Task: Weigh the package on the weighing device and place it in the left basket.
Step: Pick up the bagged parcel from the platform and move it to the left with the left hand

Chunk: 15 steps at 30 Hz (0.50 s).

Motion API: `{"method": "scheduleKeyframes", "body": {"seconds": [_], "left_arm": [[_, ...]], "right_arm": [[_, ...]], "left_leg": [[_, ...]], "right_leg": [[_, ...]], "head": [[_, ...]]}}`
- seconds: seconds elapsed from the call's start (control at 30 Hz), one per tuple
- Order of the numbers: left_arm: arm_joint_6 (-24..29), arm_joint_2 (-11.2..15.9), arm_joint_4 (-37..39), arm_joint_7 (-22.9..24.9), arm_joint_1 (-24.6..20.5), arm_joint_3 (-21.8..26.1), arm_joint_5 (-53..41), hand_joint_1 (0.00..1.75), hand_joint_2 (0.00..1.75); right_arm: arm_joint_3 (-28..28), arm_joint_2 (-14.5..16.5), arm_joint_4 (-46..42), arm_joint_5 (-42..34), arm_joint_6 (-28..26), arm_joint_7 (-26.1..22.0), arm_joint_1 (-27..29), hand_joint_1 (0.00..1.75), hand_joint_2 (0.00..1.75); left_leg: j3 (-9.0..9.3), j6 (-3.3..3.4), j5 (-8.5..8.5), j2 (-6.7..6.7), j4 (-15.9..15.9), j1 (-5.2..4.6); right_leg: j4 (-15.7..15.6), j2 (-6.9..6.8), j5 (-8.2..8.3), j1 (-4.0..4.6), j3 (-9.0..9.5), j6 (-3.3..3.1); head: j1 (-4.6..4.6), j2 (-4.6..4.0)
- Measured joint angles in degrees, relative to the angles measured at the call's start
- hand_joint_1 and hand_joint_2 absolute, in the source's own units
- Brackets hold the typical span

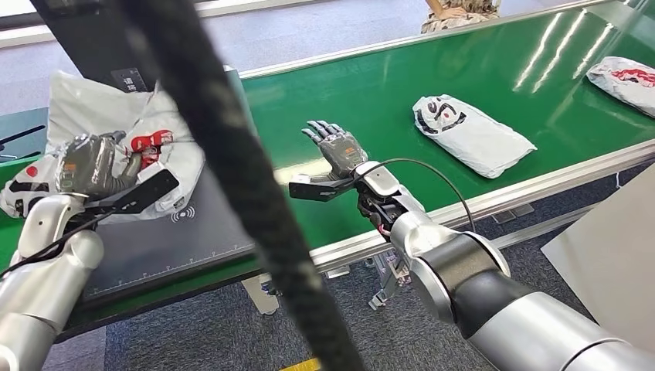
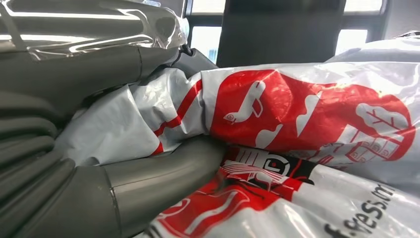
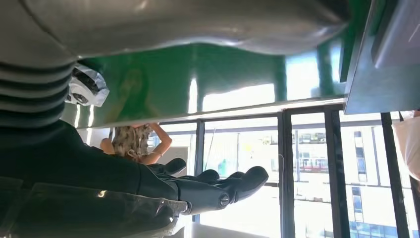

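- head view: left hand (image 1: 93, 164) gripping the package (image 1: 158, 143), a white poly bag with red print, fingers curled right into the crumpled plastic. sitting over the dark weighing device (image 1: 193, 224) at the left end of the green conveyor belt (image 1: 371, 100), though hard telling if actually resting on it or lifted a bit.
- also head view: right hand (image 1: 336, 148) hovering over the belt, released, fingers spread and straight, holding nothing. second white bag (image 1: 471, 133) lying flat on the belt well to the right of that hand, third bag (image 1: 626, 77) further along near the far right edge. thick black cable (image 1: 232, 170) cutting diagonally across the front of the shot. part of a person (image 1: 459, 11) showing beyond the belt's far side.
- left wrist view: looking super close at the package (image 2: 307, 114), thick grey thumb (image 2: 163, 183) pressing into the plastic, red and white graphics plus some black lettering wrinkling around it.
- right wrist view: dark fingers (image 3: 218, 188) stretching out straight with nothing in them, green belt (image 3: 198, 74) and big windows (image 3: 307, 173) behind, person (image 3: 133, 144) standing by the glass.
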Motion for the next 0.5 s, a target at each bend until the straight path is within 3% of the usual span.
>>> {"method": "scheduleKeyframes", "body": {"seconds": [0.03,0.27,0.5], "left_arm": [[0.06,0.09,-0.52,-0.34,-0.51,0.04,0.07,1.75,1.75],[-0.43,1.00,-1.76,-0.80,-1.75,0.08,0.92,1.75,1.75],[-0.80,4.33,-0.06,0.47,0.44,0.08,1.78,1.75,1.75]], "right_arm": [[-0.09,0.03,0.00,0.01,0.01,-0.09,0.26,0.00,0.00],[-0.67,0.14,-0.01,-0.02,0.04,-0.30,1.32,0.00,0.00],[-1.67,-0.61,-0.01,-0.15,0.02,-0.28,2.10,0.00,0.00]], "left_leg": [[-0.02,0.00,0.00,0.01,0.00,0.00],[-0.05,0.00,0.00,0.03,-0.01,0.00],[-0.08,0.00,0.00,0.05,-0.01,0.00]], "right_leg": [[0.00,0.00,0.00,0.00,-0.02,0.00],[0.00,0.01,0.00,0.00,-0.08,0.00],[0.00,0.03,0.00,0.01,-0.13,0.00]], "head": [[0.00,0.00],[0.00,0.00],[-0.01,0.00]]}}
